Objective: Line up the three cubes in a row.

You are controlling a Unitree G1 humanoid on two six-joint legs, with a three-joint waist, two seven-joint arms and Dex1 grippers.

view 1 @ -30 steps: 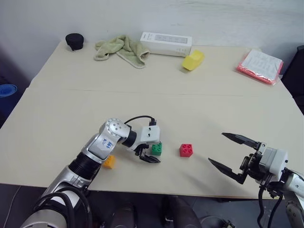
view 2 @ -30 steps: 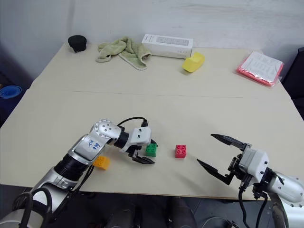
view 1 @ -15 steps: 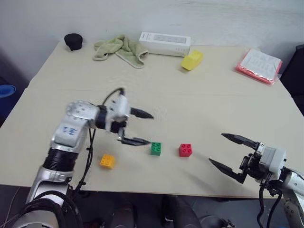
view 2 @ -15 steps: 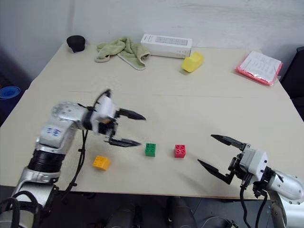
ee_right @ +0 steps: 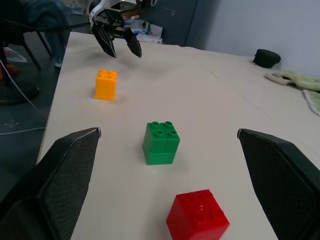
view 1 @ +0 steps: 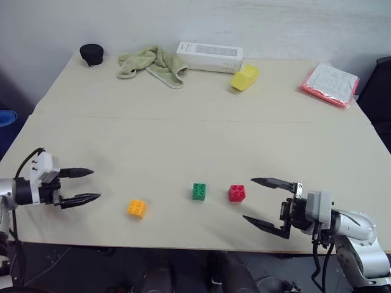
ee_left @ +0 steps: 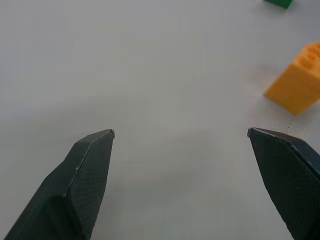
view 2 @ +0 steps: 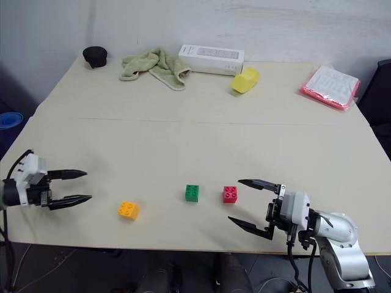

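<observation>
Left eye view: orange brick [view 1: 137, 208], green brick [view 1: 199, 191] and red brick [view 1: 237, 193] already roughly form a row near the table [view 1: 183, 134] edge, orange slightly off-line, while left pincer [view 1: 85, 185] and right pincer [view 1: 263, 202] gape wide, empty.

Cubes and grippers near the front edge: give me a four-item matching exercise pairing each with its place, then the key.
Things:
1. red cube
2. green cube
3. orange-yellow cube
4. left gripper

Places:
A. middle of the three cubes
B. over the table's left edge, open, holding nothing
C. nearest the open right gripper
D. leftmost cube, set slightly nearer the front edge than the other two

Pairs: 1-C, 2-A, 3-D, 4-B
</observation>
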